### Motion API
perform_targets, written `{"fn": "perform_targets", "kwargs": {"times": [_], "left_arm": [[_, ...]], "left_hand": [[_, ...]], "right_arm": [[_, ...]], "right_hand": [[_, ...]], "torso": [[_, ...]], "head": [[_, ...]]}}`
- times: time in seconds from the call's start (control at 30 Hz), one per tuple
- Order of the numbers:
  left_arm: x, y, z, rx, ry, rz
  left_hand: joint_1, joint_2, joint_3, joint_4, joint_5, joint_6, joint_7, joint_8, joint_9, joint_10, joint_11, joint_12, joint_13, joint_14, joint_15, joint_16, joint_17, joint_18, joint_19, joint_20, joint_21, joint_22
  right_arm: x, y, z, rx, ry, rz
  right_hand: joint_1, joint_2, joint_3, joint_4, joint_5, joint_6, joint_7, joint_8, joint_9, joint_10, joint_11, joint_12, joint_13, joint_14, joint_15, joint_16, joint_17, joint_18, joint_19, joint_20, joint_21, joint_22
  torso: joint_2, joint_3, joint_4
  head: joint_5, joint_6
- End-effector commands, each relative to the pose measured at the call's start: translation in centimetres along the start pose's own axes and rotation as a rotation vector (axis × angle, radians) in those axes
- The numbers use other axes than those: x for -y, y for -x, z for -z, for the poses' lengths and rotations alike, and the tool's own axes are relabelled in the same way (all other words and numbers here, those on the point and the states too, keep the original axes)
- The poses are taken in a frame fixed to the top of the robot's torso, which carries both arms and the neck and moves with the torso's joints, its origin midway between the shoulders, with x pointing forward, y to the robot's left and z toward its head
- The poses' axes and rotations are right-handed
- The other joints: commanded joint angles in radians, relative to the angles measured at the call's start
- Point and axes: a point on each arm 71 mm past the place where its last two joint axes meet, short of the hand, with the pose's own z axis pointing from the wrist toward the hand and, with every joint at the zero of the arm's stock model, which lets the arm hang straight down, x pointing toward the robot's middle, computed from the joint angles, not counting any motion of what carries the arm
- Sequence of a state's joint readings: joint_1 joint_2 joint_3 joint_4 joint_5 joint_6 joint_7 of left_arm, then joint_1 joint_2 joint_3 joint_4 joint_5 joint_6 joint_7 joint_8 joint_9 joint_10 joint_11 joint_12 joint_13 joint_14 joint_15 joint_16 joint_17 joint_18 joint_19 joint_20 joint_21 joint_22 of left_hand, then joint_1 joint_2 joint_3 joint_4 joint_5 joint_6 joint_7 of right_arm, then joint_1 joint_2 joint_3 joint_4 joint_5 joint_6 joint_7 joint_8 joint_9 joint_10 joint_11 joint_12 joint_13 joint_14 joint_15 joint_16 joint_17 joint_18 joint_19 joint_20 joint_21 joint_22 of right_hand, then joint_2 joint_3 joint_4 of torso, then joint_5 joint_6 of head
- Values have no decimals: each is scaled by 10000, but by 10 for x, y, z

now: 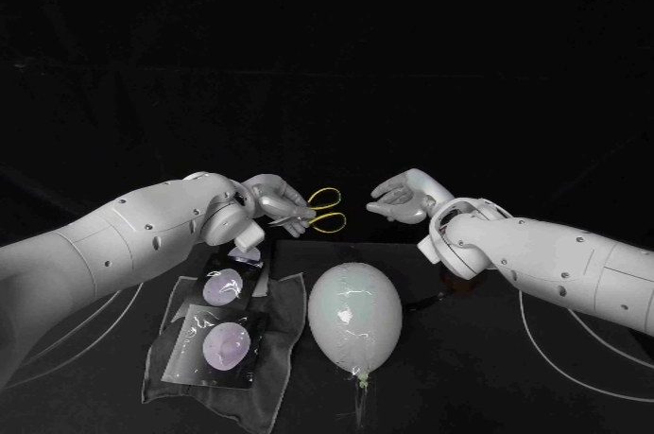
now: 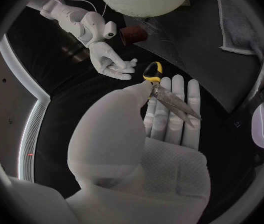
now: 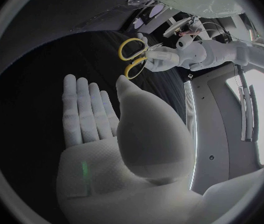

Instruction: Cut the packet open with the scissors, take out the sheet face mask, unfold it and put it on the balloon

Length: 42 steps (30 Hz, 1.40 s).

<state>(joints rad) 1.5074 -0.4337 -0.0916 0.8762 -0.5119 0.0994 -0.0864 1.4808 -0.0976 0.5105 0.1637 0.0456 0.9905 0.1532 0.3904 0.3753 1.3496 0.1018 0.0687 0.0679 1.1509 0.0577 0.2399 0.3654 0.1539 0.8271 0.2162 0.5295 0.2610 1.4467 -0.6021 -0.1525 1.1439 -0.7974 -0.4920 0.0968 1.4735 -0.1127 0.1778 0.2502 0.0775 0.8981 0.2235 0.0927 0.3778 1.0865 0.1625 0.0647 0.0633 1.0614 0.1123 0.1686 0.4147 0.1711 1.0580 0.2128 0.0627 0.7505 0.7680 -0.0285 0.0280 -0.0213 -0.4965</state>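
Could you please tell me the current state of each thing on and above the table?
Scissors: blades slightly apart, held above the table by the left hand.
Right hand: empty, fingers apart.
Balloon: inflated, lying on the table with clear, wrinkled film on it.
Nearer packet and farther packet: lying flat on the grey cloth.
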Motion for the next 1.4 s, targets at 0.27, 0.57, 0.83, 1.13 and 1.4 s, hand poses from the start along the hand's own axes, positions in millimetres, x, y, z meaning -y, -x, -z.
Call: {"fn": "perform_targets", "kwargs": {"times": [0.27, 0.57, 0.83, 1.13, 1.4], "left_arm": [[3, -6, 1, 160, -872, 738], [4, -10, 0, -3, -951, 740], [7, -15, 0, -109, -1081, 743], [12, -19, 0, -84, -1335, 753], [11, -16, 3, 110, -1410, 752]], "left_hand": [[-27, 73, 787, -869, 29, 9, 5, 44, 30, 179, -162, 1, -16, 40, 3, -61, 15, 192, -73, 35, 42, 17], [-30, 72, 789, -874, 28, 7, 5, 44, 33, 179, -162, 0, -16, 39, 3, -63, 16, 193, -77, 35, 46, 20], [-37, 72, 792, -881, 28, 5, 5, 45, 39, 178, -162, -1, -16, 38, 4, -66, 18, 194, -84, 35, 53, 24], [-37, 72, 792, -881, 28, 5, 5, 45, 39, 178, -162, -1, -16, 38, 4, -66, 18, 194, -84, 35, 53, 24], [-45, 75, 797, -891, 28, 2, 5, 47, 48, 178, -162, -1, -16, 39, 4, -69, 22, 195, -91, 36, 64, 32]], "right_arm": [[-2, -24, -3, -1097, -58, -1556], [-7, -30, -4, -837, 5, -1734], [-10, -38, -7, -1047, -64, -1740], [-16, -46, -7, -1306, 155, -1443], [-16, -46, -5, -1286, 152, -1462]], "right_hand": [[-278, 30, -340, 56, 14, -98, 151, -77, -224, -307, 174, -31, -8, -291, 200, -611, -613, 70, -432, 157, -20, -1076], [-438, 147, -600, 144, -102, -139, 234, -117, -350, -436, 255, -35, -8, -447, 307, -892, -1025, 76, -665, 278, -19, -1790], [-414, 223, -711, 113, -98, -203, 294, -158, -429, -559, 311, -33, -8, -513, 364, -989, -1238, 75, -775, 334, -14, -2152], [693, 865, 165, -583, -277, 335, -115, 92, -466, -243, 25, 29, 6, -276, 195, -924, -1511, 120, -649, 227, 50, -2617], [1048, 1102, 1285, -1051, -318, 1414, -531, 699, -219, 1251, -454, 351, 34, 545, -183, -582, -1454, 101, -183, -183, 434, -2427]], "torso": [[1, 3, 12], [8, 2, 0], [6, 3, -4], [1, -11, 4], [13, -6, -3]], "head": [[-19, 36], [-28, 18], [-63, 21], [-92, 26], [-149, 16]]}}
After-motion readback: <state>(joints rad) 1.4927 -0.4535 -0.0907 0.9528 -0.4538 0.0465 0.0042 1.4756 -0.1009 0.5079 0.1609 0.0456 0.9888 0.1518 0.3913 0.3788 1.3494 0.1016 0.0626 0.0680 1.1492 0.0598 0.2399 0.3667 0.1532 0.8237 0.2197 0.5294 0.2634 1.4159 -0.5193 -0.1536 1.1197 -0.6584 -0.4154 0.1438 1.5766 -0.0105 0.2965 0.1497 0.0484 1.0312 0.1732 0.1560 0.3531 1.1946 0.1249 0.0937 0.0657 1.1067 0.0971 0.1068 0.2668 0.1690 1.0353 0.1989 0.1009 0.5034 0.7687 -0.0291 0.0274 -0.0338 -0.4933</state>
